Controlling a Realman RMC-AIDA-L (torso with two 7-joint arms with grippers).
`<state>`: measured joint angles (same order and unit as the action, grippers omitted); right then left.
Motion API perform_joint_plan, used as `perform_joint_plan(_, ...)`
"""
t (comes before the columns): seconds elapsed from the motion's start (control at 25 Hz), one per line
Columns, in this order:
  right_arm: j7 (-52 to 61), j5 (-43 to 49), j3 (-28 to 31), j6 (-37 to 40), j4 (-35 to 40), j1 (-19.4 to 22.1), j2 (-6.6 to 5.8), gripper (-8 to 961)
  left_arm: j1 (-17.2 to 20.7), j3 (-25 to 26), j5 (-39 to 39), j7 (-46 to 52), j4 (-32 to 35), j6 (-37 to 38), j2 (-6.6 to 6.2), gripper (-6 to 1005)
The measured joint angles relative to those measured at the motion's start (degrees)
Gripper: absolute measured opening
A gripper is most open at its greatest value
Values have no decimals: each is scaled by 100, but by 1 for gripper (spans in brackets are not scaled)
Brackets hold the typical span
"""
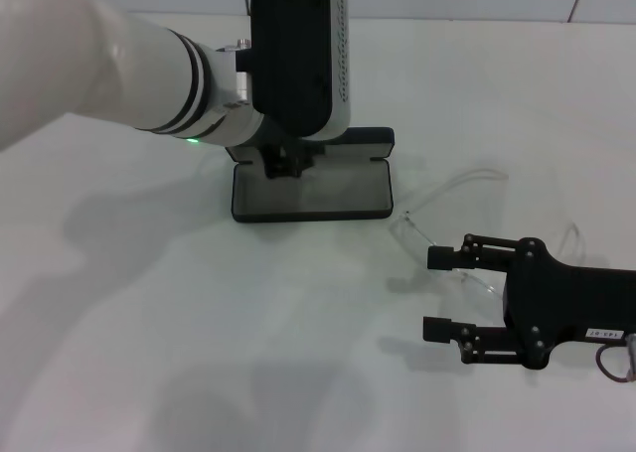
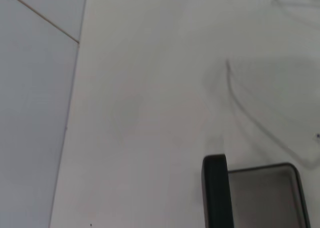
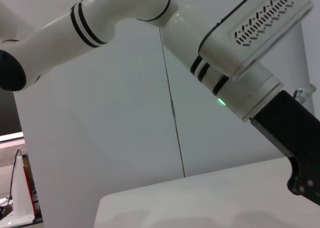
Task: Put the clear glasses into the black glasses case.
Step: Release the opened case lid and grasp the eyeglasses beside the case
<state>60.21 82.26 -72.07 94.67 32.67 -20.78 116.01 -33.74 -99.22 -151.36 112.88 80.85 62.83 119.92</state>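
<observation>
1. On the white worktop (image 1: pixel 149 353), the black glasses case (image 1: pixel 311 192) lies open, the left gripper (image 1: pixel 283 162) over its hinge side, finger state untellable.
2. Just beside it, the clear glasses (image 1: pixel 447 199) lie uncased.
3. The right gripper (image 1: pixel 438 293), fingers wide and empty, is holding still; next it likely needs to close on the frame.

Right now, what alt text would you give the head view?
An open black glasses case lies on a white table, with the left gripper raised above its back edge. The clear glasses lie beside the case, and the right gripper hovers open over them.
</observation>
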Motion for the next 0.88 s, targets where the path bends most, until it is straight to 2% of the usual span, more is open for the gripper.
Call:
perform_joint_plan(0.16,0,-4,27,7,-3,3,0,703,188,218,424,102,378,-6,-2,298)
perform_joint_plan(0.28,74,-9,47,-6,-5,25,-22,703,547,728,1538,-64,906,144,-33,298)
perform_joint_plan(0.4,595,25,196,-61,72,31,-71,702,1085,1420,3049,-738,1222,516,-47,299)
perform_joint_plan(0.48,1333,158,331,-238,293,7,-137,702,1527,1949,4316,-1425,1215,1033,-46,299)
perform_joint_plan(0.6,2447,335,501,-439,838,-11,-297,702,2177,2660,6351,-2804,563,2169,-30,299)
perform_joint_plan(0.68,3040,456,591,-451,1266,-26,-386,701,2454,2837,7382,-3502,-99,2617,-33,300)
perform_joint_plan(0.8,4154,1009,652,-398,2277,-164,-524,701,2705,2930,8278,-4239,-1120,3137,-74,300)
perform_joint_plan(0.88,4893,1573,662,-364,2798,-392,-577,689,2736,3081,8314,-4356,-1628,3235,-64,300)
